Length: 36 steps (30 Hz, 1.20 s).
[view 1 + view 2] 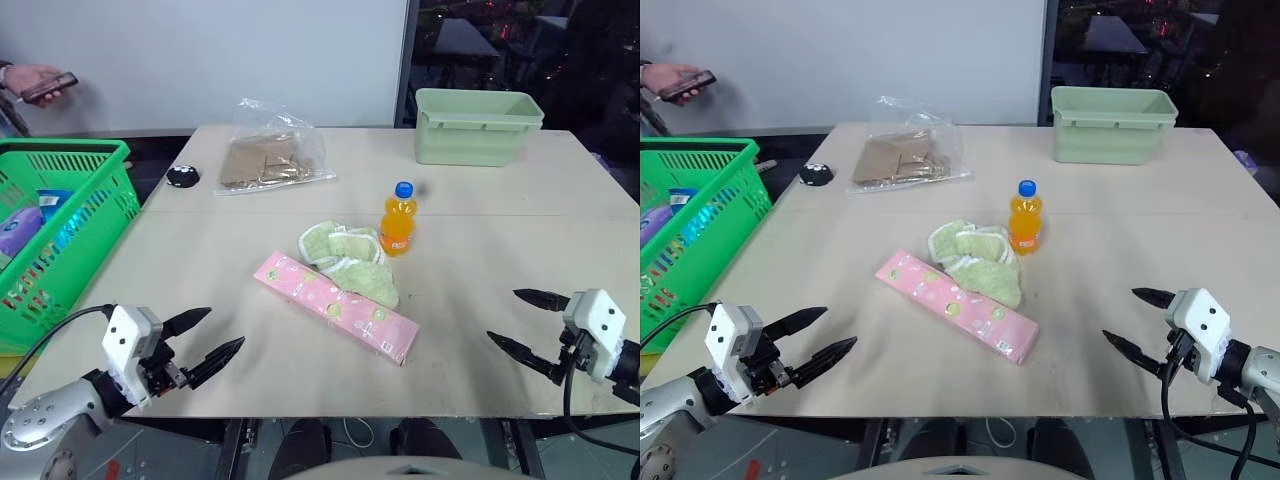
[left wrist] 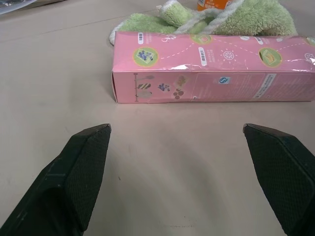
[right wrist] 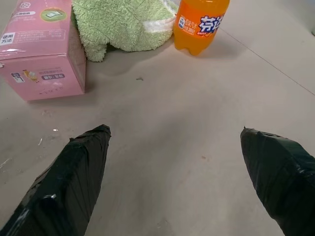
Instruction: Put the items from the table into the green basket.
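From the head camera you see the beige surface (image 1: 480, 300) with six items lying on it. The pink box (image 1: 335, 307) lies slantwise near the middle, the green cloth (image 1: 350, 262) touching its far side, and the orange bottle (image 1: 398, 220) stands upright just beside the cloth. The clear bag (image 1: 268, 152) rests near the far edge, with a small black object (image 1: 182, 176) beside it and a pale green tub (image 1: 477, 125) at the far right corner. The green basket (image 1: 95, 215) sits off the surface's left edge, already holding a few things. A person's hand (image 1: 35, 82) holds a phone at far left. Your left gripper (image 1: 209, 340) and right gripper (image 1: 523, 320) hover low at the near corners, fingers spread, empty.

In the left wrist view, the spread fingers (image 2: 81, 167) face the box's long side (image 2: 211, 66), apart from it.

In the right wrist view, the spread fingers (image 3: 74, 177) face the box's end, the cloth and the bottle (image 3: 201, 24).
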### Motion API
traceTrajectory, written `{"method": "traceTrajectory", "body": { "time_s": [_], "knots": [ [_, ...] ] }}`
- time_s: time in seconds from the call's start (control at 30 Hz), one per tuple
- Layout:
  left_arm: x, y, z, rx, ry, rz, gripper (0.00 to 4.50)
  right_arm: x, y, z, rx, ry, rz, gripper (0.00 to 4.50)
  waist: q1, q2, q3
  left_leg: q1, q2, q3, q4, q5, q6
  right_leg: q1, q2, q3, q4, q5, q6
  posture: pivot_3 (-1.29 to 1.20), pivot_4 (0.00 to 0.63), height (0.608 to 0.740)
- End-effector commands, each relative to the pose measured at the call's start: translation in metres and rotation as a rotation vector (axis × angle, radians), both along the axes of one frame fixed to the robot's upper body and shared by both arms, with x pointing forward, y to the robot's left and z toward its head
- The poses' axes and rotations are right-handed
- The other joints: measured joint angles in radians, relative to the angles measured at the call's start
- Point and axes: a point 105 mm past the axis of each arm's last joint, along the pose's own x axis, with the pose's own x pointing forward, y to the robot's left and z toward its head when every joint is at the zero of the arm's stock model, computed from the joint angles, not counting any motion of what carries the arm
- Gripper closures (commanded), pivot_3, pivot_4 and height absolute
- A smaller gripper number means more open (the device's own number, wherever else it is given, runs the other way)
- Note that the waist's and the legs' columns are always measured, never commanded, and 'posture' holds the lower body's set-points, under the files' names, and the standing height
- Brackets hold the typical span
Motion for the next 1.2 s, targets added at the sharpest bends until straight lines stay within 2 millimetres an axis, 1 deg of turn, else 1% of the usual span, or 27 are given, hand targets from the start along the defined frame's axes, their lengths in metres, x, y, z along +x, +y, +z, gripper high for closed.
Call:
{"method": "traceTrajectory", "body": {
  "time_s": [0.03, 0.17, 0.23, 0.27, 0.3, 0.4, 0.43, 0.5, 0.57, 0.6, 0.63, 0.73, 0.93, 1.07, 1.2],
  "knots": [
    [0.005, -0.01, 0.017, 0.013, -0.08, -0.054, 0.01, 0.006, 0.005, 0.012, -0.006, -0.062, 0.038, 0.0, 0.0, 0.0, 0.0, 0.0, 0.0, 0.0, 0.0, 0.0, 0.0, 0.0, 0.0, 0.0, 0.0, 0.0, 0.0, 0.0, 0.0, 0.74],
    [0.015, -0.034, 0.039, -0.011, -0.17, -0.156, 0.01, 0.021, 0.035, 0.027, 0.038, -0.106, 0.108, 0.0, 0.0, 0.0, -0.001, 0.001, 0.001, 0.003, 0.001, 0.0, -0.001, 0.0, 0.0, 0.001, 0.0, 0.0, 0.0, 0.01, 0.0, 0.74],
    [0.018, -0.042, 0.047, -0.019, -0.204, -0.2, 0.01, 0.023, 0.055, 0.035, 0.113, -0.028, 0.161, 0.0, -0.001, 0.0, -0.001, 0.001, 0.001, 0.004, 0.002, -0.002, -0.004, 0.0, 0.0, 0.002, 0.0, 0.0, 0.0, 0.01, 0.0, 0.74],
    [0.019, -0.044, 0.049, -0.024, -0.21, -0.212, 0.01, 0.024, 0.062, 0.038, 0.127, -0.003, 0.179, 0.0, 0.0, 0.001, -0.001, 0.001, 0.001, 0.004, 0.002, -0.002, -0.004, 0.0, 0.0, 0.002, 0.001, 0.001, 0.0, 0.01, 0.0, 0.74],
    [0.018, -0.046, 0.05, -0.011, -0.217, -0.237, 0.01, 0.028, 0.069, 0.039, 0.113, 0.004, 0.203, 0.0, 0.0, 0.001, -0.001, 0.0, 0.001, 0.004, 0.001, 0.0, 0.0, 0.0, 0.0, 0.002, 0.0, 0.001, 0.0, 0.01, 0.0, 0.74],
    [0.017, -0.05, 0.049, 0.012, -0.221, -0.297, 0.01, 0.047, 0.092, 0.044, 0.069, 0.0, 0.255, 0.0, -0.004, 0.001, -0.001, -0.001, 0.001, 0.005, 0.001, -0.001, 0.003, -0.001, 0.002, 0.003, 0.0, 0.001, 0.0, 0.0, 0.0, 0.74],
    [0.017, -0.05, 0.048, 0.015, -0.219, -0.303, 0.01, 0.052, 0.103, 0.046, 0.069, 0.01, 0.29, 0.0, -0.002, 0.001, -0.001, -0.001, 0.002, 0.006, 0.001, -0.002, 0.004, -0.001, 0.002, 0.004, 0.0, 0.001, 0.0, 0.0, 0.0, 0.74],
    [0.018, -0.048, 0.045, 0.028, -0.214, -0.309, 0.01, 0.061, 0.123, 0.049, 0.077, 0.029, 0.347, 0.0, -0.002, 0.001, -0.001, -0.001, 0.002, 0.005, 0.001, -0.002, 0.004, -0.002, 0.003, 0.003, 0.0, 0.001, 0.0, 0.01, 0.0, 0.74],
    [0.018, -0.044, 0.041, 0.036, -0.21, -0.309, 0.01, 0.063, 0.141, 0.048, 0.055, 0.045, 0.42, 0.0, 0.0, 0.001, -0.001, -0.001, 0.002, 0.005, 0.0, -0.002, 0.004, -0.002, 0.003, 0.003, 0.0, 0.001, 0.0, 0.02, 0.0, 0.74],
    [0.018, -0.042, 0.04, 0.037, -0.21, -0.308, 0.01, 0.066, 0.148, 0.047, 0.037, 0.047, 0.441, 0.0, 0.001, 0.001, -0.001, -0.002, 0.002, 0.005, 0.0, -0.002, 0.004, -0.002, 0.003, 0.003, 0.0, 0.001, 0.0, 0.02, 0.0, 0.74],
    [0.018, -0.041, 0.039, 0.038, -0.211, -0.307, 0.01, 0.072, 0.155, 0.046, 0.03, 0.049, 0.44, 0.0, 0.002, 0.001, -0.001, -0.002, 0.002, 0.005, 0.0, -0.002, 0.004, -0.002, 0.003, 0.003, 0.0, 0.001, 0.0, 0.03, 0.0, 0.74],
    [0.016, -0.041, 0.038, 0.05, -0.216, -0.308, 0.01, 0.087, 0.168, 0.044, 0.023, 0.058, 0.438, 0.0, 0.003, 0.001, -0.001, -0.002, 0.002, 0.005, 0.001, -0.002, 0.004, -0.002, 0.003, 0.003, 0.0, 0.001, -0.001, 0.06, 0.0, 0.74],
    [0.01, -0.042, 0.036, 0.055, -0.22, -0.295, 0.01, 0.104, 0.175, 0.017, -0.049, 0.135, 0.448, 0.0, 0.01, 0.001, -0.001, -0.002, 0.002, 0.005, 0.001, -0.002, 0.004, -0.002, 0.002, 0.002, 0.0, 0.003, -0.004, 0.08, 0.0, 0.74],
    [0.008, -0.043, 0.035, 0.056, -0.219, -0.289, 0.01, 0.107, 0.182, 0.005, -0.059, 0.202, 0.463, 0.0, 0.013, 0.001, -0.001, -0.002, 0.002, 0.004, 0.001, -0.002, 0.004, -0.002, 0.003, 0.002, 0.002, 0.004, -0.003, 0.09, 0.0, 0.74],
    [0.008, -0.041, 0.034, 0.062, -0.223, -0.28, 0.01, 0.127, 0.187, -0.013, -0.109, 0.214, 0.389, 0.0, 0.012, 0.001, -0.001, -0.001, 0.003, 0.004, 0.001, -0.002, 0.004, -0.002, 0.004, 0.002, 0.002, 0.004, -0.003, 0.1, 0.0, 0.74]
  ]
}}
